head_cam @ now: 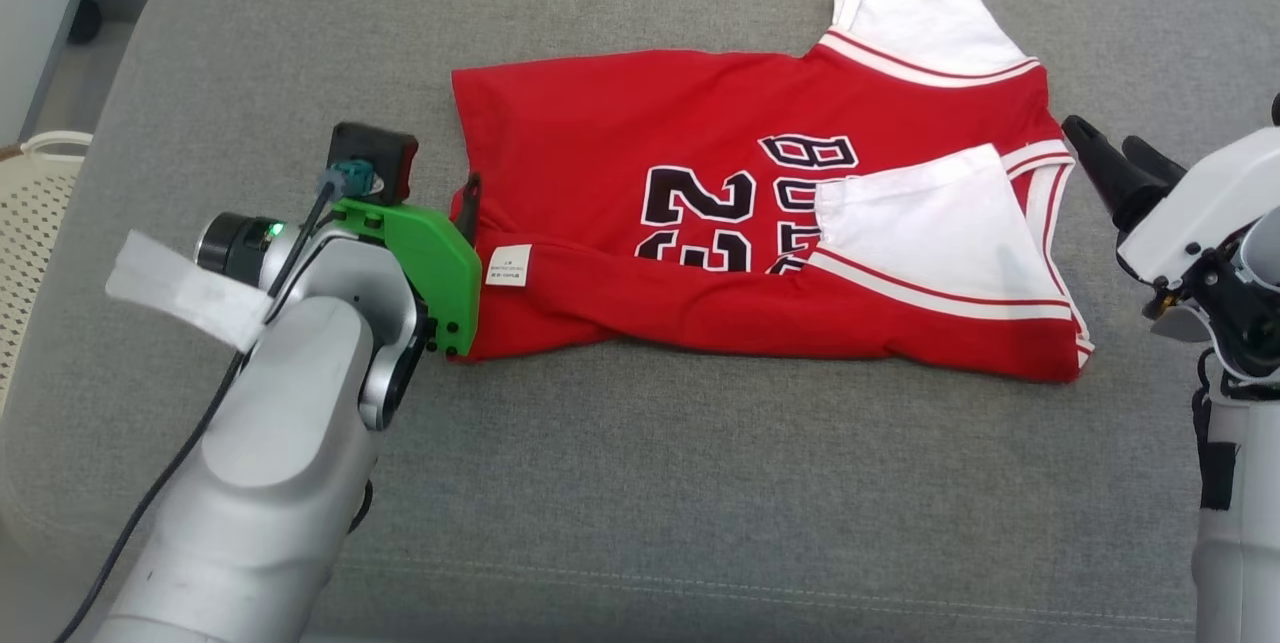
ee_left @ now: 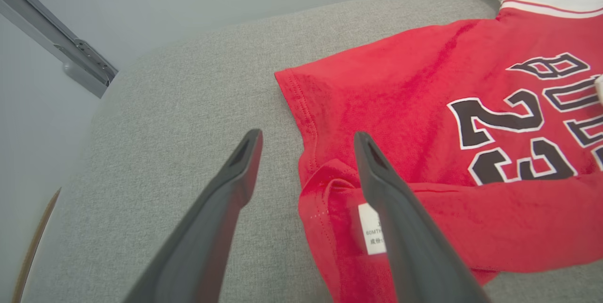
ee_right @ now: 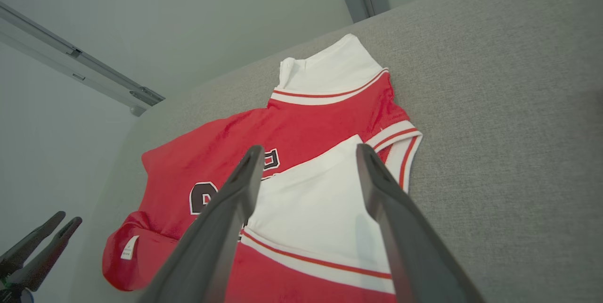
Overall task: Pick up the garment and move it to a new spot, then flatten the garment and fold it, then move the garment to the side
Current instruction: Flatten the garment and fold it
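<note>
Grey fabric cushion (head_cam: 640,483) sits in front. Cream perforated basket (head_cam: 30,223) at left; pale wall (ee_left: 188,1) w/ grey rail (ee_left: 70,51) behind.

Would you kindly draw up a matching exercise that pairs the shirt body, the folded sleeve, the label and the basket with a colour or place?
Things:
1. shirt body
2. folded sleeve
3. label
4. basket

Colour or place:
A. white with a red-striped edge
B. off the cushion, far left
C. red with black numbers
D. small white tag on the turned-over hem

Pairs: 1-C, 2-A, 3-D, 4-B
</note>
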Tool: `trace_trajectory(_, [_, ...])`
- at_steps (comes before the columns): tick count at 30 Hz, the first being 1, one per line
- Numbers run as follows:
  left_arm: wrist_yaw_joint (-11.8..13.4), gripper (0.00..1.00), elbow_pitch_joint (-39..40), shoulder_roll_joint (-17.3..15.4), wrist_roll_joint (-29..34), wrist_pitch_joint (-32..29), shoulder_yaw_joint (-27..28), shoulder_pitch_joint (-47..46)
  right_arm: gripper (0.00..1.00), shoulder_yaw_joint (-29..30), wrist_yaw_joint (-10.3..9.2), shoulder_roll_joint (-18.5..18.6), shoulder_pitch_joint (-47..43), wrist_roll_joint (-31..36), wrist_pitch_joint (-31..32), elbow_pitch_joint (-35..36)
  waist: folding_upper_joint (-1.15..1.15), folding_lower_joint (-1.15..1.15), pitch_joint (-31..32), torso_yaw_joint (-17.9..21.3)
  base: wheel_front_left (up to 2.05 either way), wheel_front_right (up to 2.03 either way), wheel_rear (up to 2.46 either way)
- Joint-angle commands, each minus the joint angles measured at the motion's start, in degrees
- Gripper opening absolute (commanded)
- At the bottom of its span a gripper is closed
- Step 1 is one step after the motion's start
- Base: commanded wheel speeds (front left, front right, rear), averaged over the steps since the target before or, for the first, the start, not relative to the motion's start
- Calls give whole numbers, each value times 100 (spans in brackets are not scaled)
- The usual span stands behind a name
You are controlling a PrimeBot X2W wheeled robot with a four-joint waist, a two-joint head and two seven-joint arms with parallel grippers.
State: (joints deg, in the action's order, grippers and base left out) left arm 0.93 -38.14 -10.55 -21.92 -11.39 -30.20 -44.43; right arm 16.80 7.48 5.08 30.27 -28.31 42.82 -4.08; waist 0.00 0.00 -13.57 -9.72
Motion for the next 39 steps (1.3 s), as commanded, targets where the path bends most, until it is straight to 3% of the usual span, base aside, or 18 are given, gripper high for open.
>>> trace_trajectory(1, [83, 100, 100, -68, -92, 174, 69, 261, 100, 40, 2, -18, -223, 112, -98, 124, 0, 0, 200, 46, 0, 0, 0])
trace_trajectory(8, [383, 100, 594, -152, -179, 665, 168, 1143, 100, 85, 2, -149, -958, 306, -519, 444, 0, 0, 491, 102, 0, 0, 0])
trace_trajectory(18, [539, 100, 887, -238, -263, 862, 84, 2079, 100, -191, 2, -203, -1883, 525, -972, 432, 0, 0, 560, 180, 0, 0, 0])
trace_trajectory(29, [667, 100, 351, -120, -268, 905, 16, 2001, 100, -340, 2, -208, -1812, 587, -1223, -234, 0, 0, 333, 231, 0, 0, 0])
trace_trajectory(39, [554, 100, -366, 56, -417, 1050, 50, 1624, 100, -444, 2, -208, -1556, 909, -1345, -750, 0, 0, 134, 222, 0, 0, 0])
